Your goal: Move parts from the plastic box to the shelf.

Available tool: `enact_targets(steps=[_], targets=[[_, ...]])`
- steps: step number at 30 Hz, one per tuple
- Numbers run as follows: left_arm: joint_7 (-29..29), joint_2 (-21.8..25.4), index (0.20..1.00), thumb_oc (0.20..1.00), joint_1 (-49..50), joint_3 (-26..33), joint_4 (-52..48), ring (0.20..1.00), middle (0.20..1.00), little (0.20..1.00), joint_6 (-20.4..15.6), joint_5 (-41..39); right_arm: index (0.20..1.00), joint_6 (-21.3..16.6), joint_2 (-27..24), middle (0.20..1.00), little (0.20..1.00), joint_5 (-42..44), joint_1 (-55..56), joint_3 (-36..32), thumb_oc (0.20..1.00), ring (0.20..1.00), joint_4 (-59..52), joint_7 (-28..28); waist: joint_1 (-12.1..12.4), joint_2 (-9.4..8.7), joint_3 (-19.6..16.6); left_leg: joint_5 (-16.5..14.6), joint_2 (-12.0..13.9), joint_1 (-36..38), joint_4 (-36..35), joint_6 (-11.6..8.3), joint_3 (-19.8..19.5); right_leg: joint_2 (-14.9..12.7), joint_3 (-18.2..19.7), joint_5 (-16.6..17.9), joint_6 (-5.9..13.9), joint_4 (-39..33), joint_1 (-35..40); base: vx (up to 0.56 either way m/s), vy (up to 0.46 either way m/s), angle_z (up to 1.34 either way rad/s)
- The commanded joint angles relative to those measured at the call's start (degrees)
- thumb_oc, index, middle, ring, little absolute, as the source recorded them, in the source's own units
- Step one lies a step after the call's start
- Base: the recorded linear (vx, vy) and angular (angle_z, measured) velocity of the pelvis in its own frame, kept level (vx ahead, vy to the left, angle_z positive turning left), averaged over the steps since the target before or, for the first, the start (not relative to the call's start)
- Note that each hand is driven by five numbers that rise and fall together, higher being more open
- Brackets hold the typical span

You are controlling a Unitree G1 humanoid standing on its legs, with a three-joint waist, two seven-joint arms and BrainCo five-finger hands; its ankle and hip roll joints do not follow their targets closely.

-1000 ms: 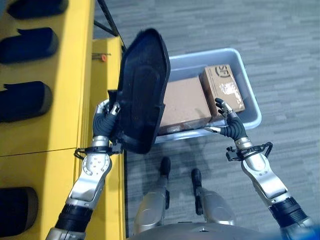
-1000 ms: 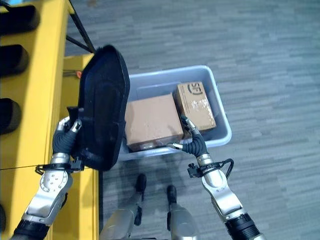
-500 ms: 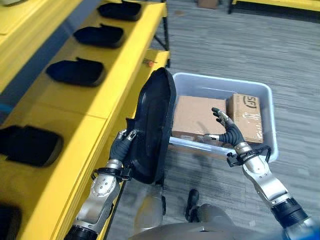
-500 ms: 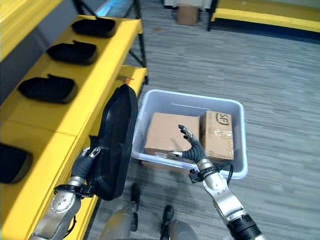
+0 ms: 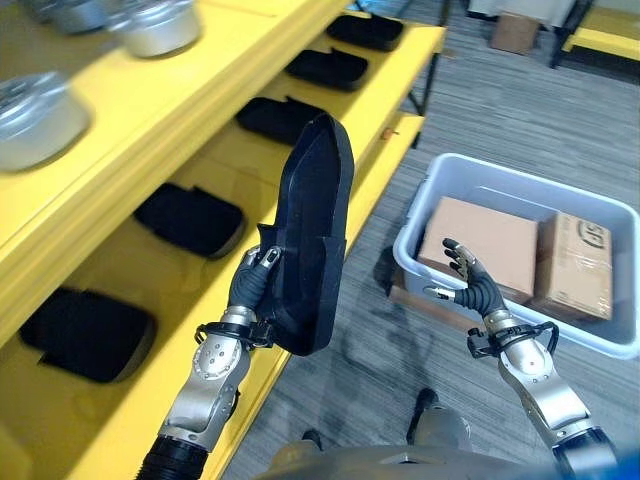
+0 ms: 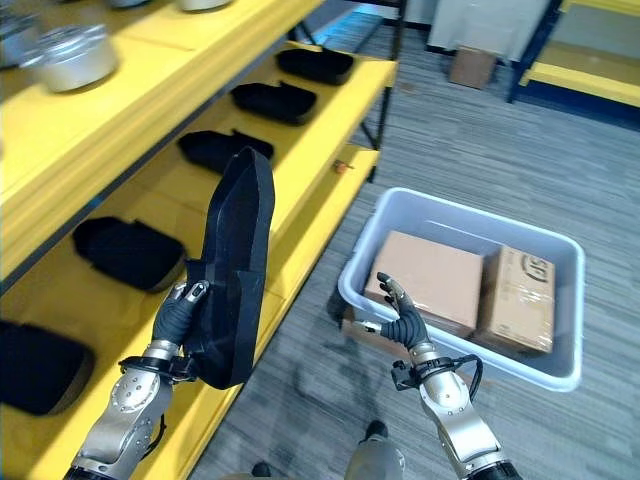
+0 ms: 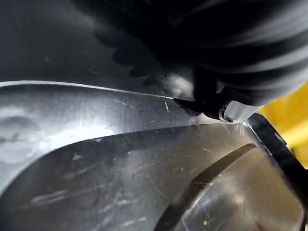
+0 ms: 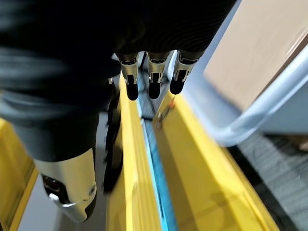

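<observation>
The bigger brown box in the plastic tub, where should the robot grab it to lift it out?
Probably by its two long side edges, coming down from above. The bigger brown box lies flat in the plastic tub with its broad top bare. The smaller box sits close on one side, so the fingers have little room there. The right hand hovers open by the tub's near rim.

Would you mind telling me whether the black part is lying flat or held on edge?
On edge: the black part stands upright in the left hand, over the yellow shelf.

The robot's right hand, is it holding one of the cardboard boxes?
No, the right hand hangs open and empty in front of the plastic box.
</observation>
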Motion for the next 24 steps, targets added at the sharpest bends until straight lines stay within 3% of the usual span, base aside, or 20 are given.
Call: enact_targets(steps=[1,3,5,7,8,11,12,14,15,16,17,18,20,21,24], targets=[[0.3,0.8,0.200,0.200,-0.3,3.1,-5.7,0.200,0.200,0.200,-3.6,0.3,1.000,-1.8,0.9,1.000,1.000,1.1,-3.2,0.8,1.000,1.000,-1.1,-0.7,0.3,-0.78,1.5,-4.3,0.0,-2.0,3.3,3.86,-0.6,3.2,1.4,-1.6,1.79,-1.0,-0.3,-0.10,0.197,0.29],[0.1,0.8,0.200,0.200,0.1,3.3,-5.7,0.200,0.200,0.200,-3.6,0.4,1.000,-1.6,1.3,1.000,1.000,0.5,-3.8,1.3,1.000,1.000,-0.7,-0.6,1.1,-1.36,1.9,-4.6,-1.3,-2.9,3.0,4.32,-1.2,1.9,0.0,0.3,3.10,-2.3,0.4,-0.13,0.252,0.33],[0.7,1.2,0.200,0.200,-0.3,3.8,-5.1,0.200,0.200,0.200,-3.4,1.8,1.000,-0.9,2.9,1.000,1.000,0.1,-6.2,3.9,1.000,1.000,0.2,-0.4,2.7,-2.44,2.6,-4.6,-4.7,-4.4,2.3,5.58,-2.7,-1.4,-1.1,5.4,6.11,-5.3,1.5,-0.16,0.454,0.61],[0.7,1.2,0.200,0.200,0.1,4.0,-4.9,0.200,0.200,0.200,-3.4,1.8,1.000,-0.8,3.4,1.000,1.000,0.1,-6.4,4.3,1.000,1.000,0.5,-0.2,2.8,-2.61,2.5,-4.6,-5.5,-4.4,2.2,5.90,-3.1,-2.1,-1.1,6.4,6.64,-5.9,1.8,-0.06,0.316,0.43],[0.7,1.6,0.200,0.200,0.0,4.1,-4.5,0.200,0.200,0.200,-3.5,2.8,1.000,-0.5,4.7,1.000,1.000,0.1,-7.6,5.7,1.000,1.000,1.4,0.1,3.3,-2.71,2.3,-4.4,-7.9,-4.5,1.7,7.03,-3.9,-3.8,-0.4,9.4,7.85,-7.7,2.5,-0.06,0.376,0.49],[0.6,2.3,0.200,0.200,0.3,4.6,-4.6,0.200,0.200,0.200,-3.3,4.0,1.000,-0.3,5.6,1.000,1.000,0.4,-7.9,6.4,1.000,1.000,2.2,0.3,3.4,-2.69,1.9,-3.9,-8.7,-4.0,0.5,7.55,-4.5,-4.0,1.3,9.9,8.03,-7.9,2.5,-0.06,0.267,0.36],[1.1,3.3,0.200,0.200,0.1,5.2,-4.7,0.200,0.200,0.200,-3.6,4.9,1.000,-0.2,6.5,1.000,1.000,0.7,-8.9,7.3,1.000,1.000,2.8,0.5,2.5,-2.57,1.8,-1.8,-9.2,-4.3,-0.7,8.48,-4.9,-2.9,6.1,9.6,6.47,-6.4,0.7,-0.11,0.255,0.20],[1.1,3.3,0.200,0.200,0.1,5.2,-4.7,0.200,0.200,0.200,-3.6,4.9,1.000,-0.2,6.6,1.000,1.000,0.7,-8.9,7.3,1.000,1.000,2.8,0.5,2.7,-2.62,1.8,-1.8,-9.2,-4.3,-0.8,8.47,-4.7,-2.9,6.4,9.5,6.44,-6.1,0.4,-0.05,0.146,0.31],[0.9,3.5,0.200,0.200,-0.3,4.8,-3.5,0.200,0.200,0.200,-3.6,5.2,1.000,0.0,6.3,1.000,1.000,1.3,-9.0,7.9,1.000,1.000,2.3,1.5,1.4,-2.38,1.5,-0.1,-9.1,-3.7,-2.6,8.95,-6.0,3.4,16.6,6.4,5.00,-4.1,-1.9,-0.02,0.169,0.05],[0.3,3.6,0.200,0.200,-0.5,4.5,-3.3,0.200,0.200,0.200,-3.4,5.5,1.000,0.0,5.9,1.000,1.000,2.1,-8.5,7.8,1.000,1.000,1.9,2.3,0.6,-2.26,1.4,1.1,-9.1,-3.3,-3.6,9.05,-7.0,7.9,20.0,3.5,4.02,-2.4,-2.5,-0.03,0.258,0.15],[-0.9,3.9,0.200,0.200,0.6,4.9,-3.9,0.200,0.200,0.200,-3.0,6.2,1.000,-0.2,4.6,1.000,1.000,3.0,-6.0,7.6,1.000,1.000,0.4,4.2,0.5,-3.34,0.4,2.7,-10.0,-3.5,-5.0,9.13,-7.8,14.0,17.3,-1.7,1.74,1.2,-0.8,-0.02,0.135,0.53],[-0.9,3.9,0.200,0.200,0.6,4.9,-3.9,0.200,0.200,0.200,-3.0,6.2,1.000,-0.2,4.6,1.000,1.000,3.0,-6.0,7.6,1.000,1.000,0.4,4.2,0.4,-3.35,0.4,2.7,-10.1,-3.4,-5.0,9.13,-7.9,14.0,17.3,-1.7,1.74,1.2,-0.7,-0.02,0.096,0.86],[-0.6,3.5,0.200,0.200,0.1,4.6,-3.4,0.200,0.200,0.200,-3.1,5.8,1.000,-0.7,4.5,1.000,1.000,3.5,-6.0,7.8,1.000,1.000,1.2,4.2,0.3,-4.94,-0.9,3.6,-10.8,-4.1,-4.8,8.63,-8.5,19.5,19.4,-4.1,0.79,1.2,-0.1,-0.03,0.000,0.44],[-0.5,3.5,0.200,0.200,0.2,4.6,-3.4,0.200,0.200,0.200,-3.1,5.8,1.000,-0.8,4.5,1.000,1.000,3.6,-6.0,7.8,1.000,1.000,1.2,4.2,0.3,-4.97,-1.0,3.6,-10.7,-4.1,-4.8,8.60,-8.5,19.5,19.5,-4.1,0.76,1.1,-0.1,-0.04,-0.022,-0.02],[-0.5,3.2,0.200,0.200,0.6,4.7,-3.3,0.200,0.200,0.200,-3.2,5.5,1.000,-0.8,4.3,1.000,1.000,4.1,-6.5,8.5,1.000,1.000,1.2,4.4,0.5,-6.22,-1.8,3.8,-11.0,-5.2,-4.1,8.39,-8.8,21.5,24.9,-3.4,-0.02,-4.9,1.3,-0.04,-0.064,0.00]])
